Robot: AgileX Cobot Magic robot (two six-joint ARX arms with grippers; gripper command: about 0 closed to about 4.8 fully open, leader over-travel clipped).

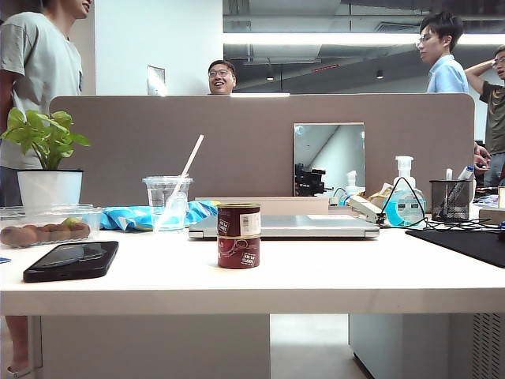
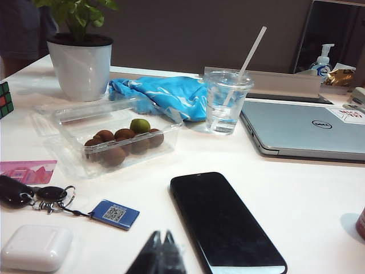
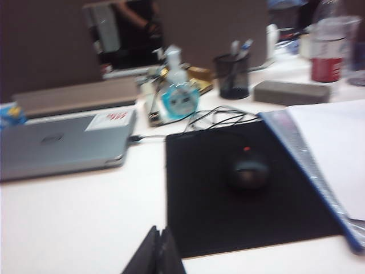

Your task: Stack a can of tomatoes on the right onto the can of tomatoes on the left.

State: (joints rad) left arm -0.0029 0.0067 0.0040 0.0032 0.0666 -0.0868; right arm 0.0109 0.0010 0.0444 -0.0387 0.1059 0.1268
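Stacked: upper tomato can [image 1: 238, 219] upright on lower tomato can [image 1: 238, 252], the pair standing on the white table [image 1: 316, 276] just in front of the closed laptop [image 1: 284, 227], touching neither gripper. Neither arm visible in the exterior view. Left gripper [image 2: 162, 238] seen only as dark fingertips pressed together, holding nothing, hovering above the table well to the left of the laptop, just beside the near end of the black phone [image 2: 225, 222]; ahead of it, toward the laptop, clear fruit tray [image 2: 114, 140] and plastic cup with straw [image 2: 226, 101]. Right gripper [image 3: 160, 234] likewise with fingertips together and empty, poised above the table to the right of the laptop, at the near edge of the black mouse mat [image 3: 245, 188] carrying the mouse [image 3: 247, 169]. Right wrist picture blurred; finer detail not discernible.
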